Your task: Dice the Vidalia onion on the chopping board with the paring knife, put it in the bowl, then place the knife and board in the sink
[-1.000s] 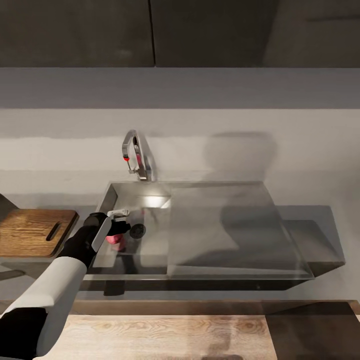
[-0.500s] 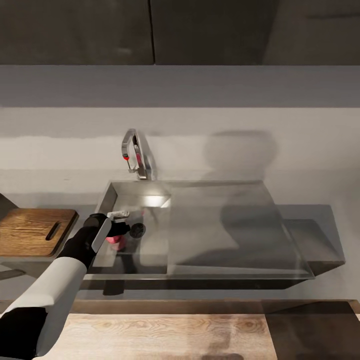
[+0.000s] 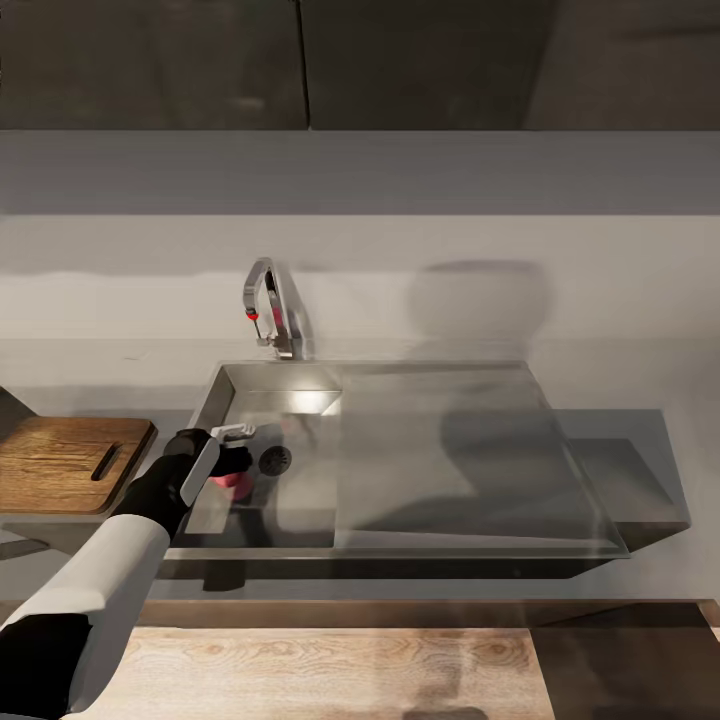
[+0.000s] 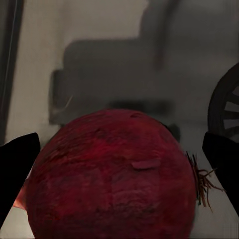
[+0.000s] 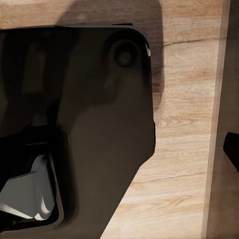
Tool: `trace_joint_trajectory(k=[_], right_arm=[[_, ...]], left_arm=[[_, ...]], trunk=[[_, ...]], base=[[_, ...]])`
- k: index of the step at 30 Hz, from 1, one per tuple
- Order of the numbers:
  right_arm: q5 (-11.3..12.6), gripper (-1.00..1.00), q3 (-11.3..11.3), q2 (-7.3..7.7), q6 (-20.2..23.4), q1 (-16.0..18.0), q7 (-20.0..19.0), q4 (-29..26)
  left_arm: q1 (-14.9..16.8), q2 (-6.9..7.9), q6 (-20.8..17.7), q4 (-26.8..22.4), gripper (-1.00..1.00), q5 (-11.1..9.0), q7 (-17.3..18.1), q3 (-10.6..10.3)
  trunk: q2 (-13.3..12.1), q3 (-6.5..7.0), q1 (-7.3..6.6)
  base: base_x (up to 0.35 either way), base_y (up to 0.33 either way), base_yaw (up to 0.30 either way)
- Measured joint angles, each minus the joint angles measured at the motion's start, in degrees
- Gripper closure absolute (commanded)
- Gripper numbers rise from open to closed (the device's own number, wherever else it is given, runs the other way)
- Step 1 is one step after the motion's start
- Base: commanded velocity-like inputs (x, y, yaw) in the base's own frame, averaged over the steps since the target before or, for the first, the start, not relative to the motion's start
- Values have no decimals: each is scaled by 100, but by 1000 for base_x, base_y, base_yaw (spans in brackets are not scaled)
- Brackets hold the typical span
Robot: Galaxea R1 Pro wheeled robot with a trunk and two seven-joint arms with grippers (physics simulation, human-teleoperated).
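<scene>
My left gripper down in the sink, fingers spread wide astride the red onion, not visibly touching it

This is a kitchen. A rectangular stainless-steel sink with an angular steel tap is set into a smooth grey surface, a brown wooden chopping board lies at left, and dark wall cabinets run across the top.
</scene>
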State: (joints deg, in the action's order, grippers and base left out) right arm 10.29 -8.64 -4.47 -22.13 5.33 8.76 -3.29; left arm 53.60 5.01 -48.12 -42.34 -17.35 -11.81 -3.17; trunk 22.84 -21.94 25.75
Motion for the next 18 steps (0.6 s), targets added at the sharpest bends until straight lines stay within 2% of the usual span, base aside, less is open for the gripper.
trace_joint_trajectory(k=[18], right_arm=[[0, -100, 0, 0, 0, 0, 0, 0]], left_arm=[[-2, 1, -10, -40, 100, 15, 12, 7]], trunk=[[-1, -1, 1]], base=[[0, 0, 0]])
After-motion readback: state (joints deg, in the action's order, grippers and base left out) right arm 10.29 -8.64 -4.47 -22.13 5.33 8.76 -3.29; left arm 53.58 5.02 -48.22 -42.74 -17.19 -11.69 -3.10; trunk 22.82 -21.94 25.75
